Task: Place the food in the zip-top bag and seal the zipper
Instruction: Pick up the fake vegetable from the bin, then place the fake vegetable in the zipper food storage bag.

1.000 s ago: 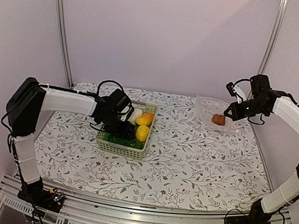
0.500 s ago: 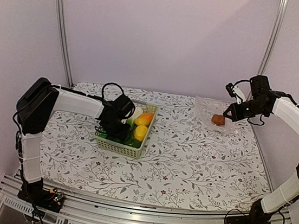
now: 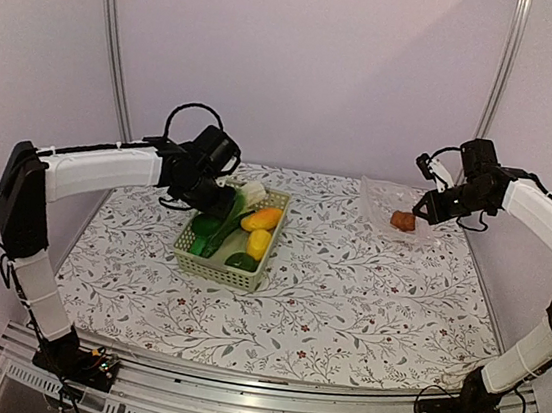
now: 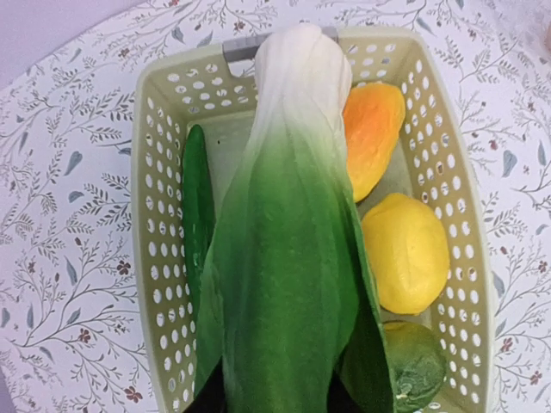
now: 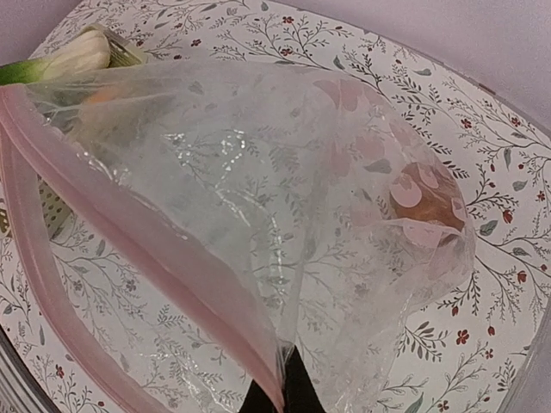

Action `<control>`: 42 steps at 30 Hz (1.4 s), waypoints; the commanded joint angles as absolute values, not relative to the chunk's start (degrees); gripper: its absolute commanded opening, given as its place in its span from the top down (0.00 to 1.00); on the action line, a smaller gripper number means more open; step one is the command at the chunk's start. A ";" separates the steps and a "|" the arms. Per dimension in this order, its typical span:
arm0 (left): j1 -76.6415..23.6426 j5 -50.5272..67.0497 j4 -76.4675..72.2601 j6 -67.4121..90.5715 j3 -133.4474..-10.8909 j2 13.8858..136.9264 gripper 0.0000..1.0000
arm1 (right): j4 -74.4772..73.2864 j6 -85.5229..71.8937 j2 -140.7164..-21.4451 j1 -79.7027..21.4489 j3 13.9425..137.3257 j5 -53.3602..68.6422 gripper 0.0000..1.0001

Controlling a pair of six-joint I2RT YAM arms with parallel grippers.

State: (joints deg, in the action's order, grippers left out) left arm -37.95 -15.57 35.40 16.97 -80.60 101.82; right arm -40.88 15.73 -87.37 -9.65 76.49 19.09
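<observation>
Two items held: left gripper (image 3: 214,199) clamped on bok choy (image 4: 288,241) over basket (image 4: 153,172); right gripper (image 3: 425,211) pinching bag (image 5: 258,189) mouth. Brown piece of food inside bag.

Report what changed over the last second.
The left gripper rose out of the basket, up and toward the far side, lifting the bok choy clamped in it. The right gripper stayed put, pinching the zip-top bag by its mouth edge, with the brown piece still inside. The basket barely shifted.
</observation>
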 commanded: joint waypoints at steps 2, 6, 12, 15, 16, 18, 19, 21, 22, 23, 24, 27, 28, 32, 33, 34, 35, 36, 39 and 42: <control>-37.86 -12.04 42.29 13.83 -87.26 96.71 0.84 | -40.46 16.61 -87.04 -11.42 77.37 15.99 1.00; -38.58 -7.66 42.72 13.88 -91.36 93.70 0.88 | -40.25 16.95 -87.75 -12.50 77.84 14.37 1.00; -42.20 0.85 39.89 16.94 -95.01 92.20 0.93 | -40.39 17.22 -88.92 -13.82 78.90 12.85 1.00; -44.32 6.35 36.52 19.54 -95.36 92.58 0.95 | -40.64 17.40 -89.53 -14.50 79.59 12.43 1.00; -45.01 8.03 35.47 20.28 -95.46 92.86 0.96 | -40.73 17.34 -89.83 -14.69 79.89 12.40 1.00; -46.38 10.98 33.14 21.58 -95.47 93.57 0.98 | -40.87 17.40 -90.41 -15.12 80.43 12.24 1.00; -46.93 12.18 32.05 22.08 -95.37 94.13 0.98 | -40.91 17.40 -90.54 -15.38 80.62 12.15 1.00; -48.16 14.22 30.69 22.38 -95.72 95.41 1.00 | -40.96 17.32 -90.99 -15.64 80.97 11.92 1.00; -48.89 14.91 30.19 22.50 -96.11 96.16 1.00 | -40.97 17.31 -91.13 -15.82 81.21 11.76 1.00; -49.56 15.51 29.61 22.76 -96.29 97.02 1.00 | -41.04 17.27 -91.35 -16.00 81.40 11.59 1.00; -50.11 16.43 28.96 23.14 -96.43 97.67 1.00 | -41.07 17.24 -91.46 -16.19 81.65 11.34 1.00; -51.58 18.81 27.21 24.57 -97.50 100.21 1.00 | -41.13 16.77 -91.90 -16.64 82.36 10.75 1.00; -52.05 19.24 27.32 25.34 -98.12 101.38 1.00 | -41.20 16.64 -92.08 -16.88 82.57 10.65 1.00; -52.80 19.96 29.22 27.89 -101.29 105.99 1.00 | -41.48 16.61 -92.07 -17.39 83.14 10.04 1.00; -52.78 19.80 29.90 28.88 -101.94 107.07 1.00 | -41.54 16.53 -91.96 -17.46 83.14 9.84 1.00; -52.74 19.13 30.52 30.26 -102.54 107.98 1.00 | -41.55 16.53 -91.81 -17.56 83.08 9.43 1.00; -52.66 18.23 31.23 31.67 -103.05 108.88 1.00 | -41.47 16.59 -91.57 -17.86 82.94 8.41 1.00; -52.53 17.47 31.81 33.05 -103.57 109.81 1.00 | -41.46 16.61 -91.38 -18.29 82.77 7.37 1.00; -51.84 18.20 32.25 37.47 -105.08 112.45 1.00 | -41.31 17.58 -90.39 -20.18 81.94 4.49 1.00; -51.33 19.80 31.95 41.11 -107.99 115.16 1.00 | -40.92 18.55 -89.30 -21.93 80.96 1.59 1.00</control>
